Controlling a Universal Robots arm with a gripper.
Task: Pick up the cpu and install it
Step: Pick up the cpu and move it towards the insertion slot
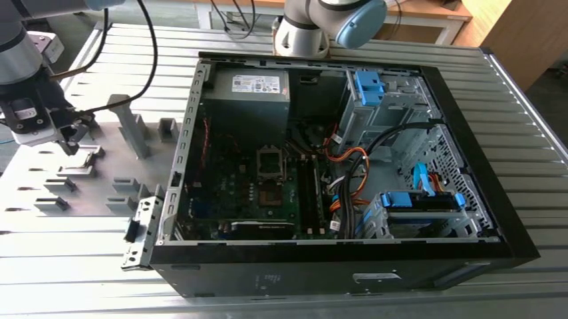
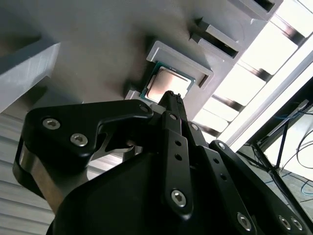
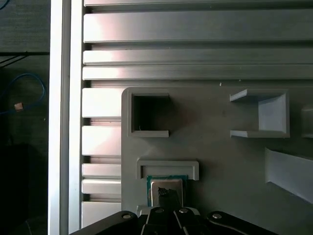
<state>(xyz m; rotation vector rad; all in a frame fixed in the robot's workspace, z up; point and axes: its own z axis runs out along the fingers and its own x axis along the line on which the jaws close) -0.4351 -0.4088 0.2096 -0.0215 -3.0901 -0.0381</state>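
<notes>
Gripper (image 2: 171, 96) clenched on nothing, tip right over the cpu (image 2: 164, 84), cpu lying flat in a grey fixture pocket (image 3: 167, 166).

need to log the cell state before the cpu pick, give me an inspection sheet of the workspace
surface: slatted metal table carrying a grey fixture plate with raised holders
job's things: cpu lies flat in a framed pocket on the plate; open computer case beside the plate, motherboard exposed
clutter: nothing seen
grippers: tool directly over the cpu, its tip at the top face; contact cannot be told
cables: black cable hangs over the table by the arm; orange cables inside the case
surroundings: a second arm's base behind the case; wooden furniture beyond the table
</notes>
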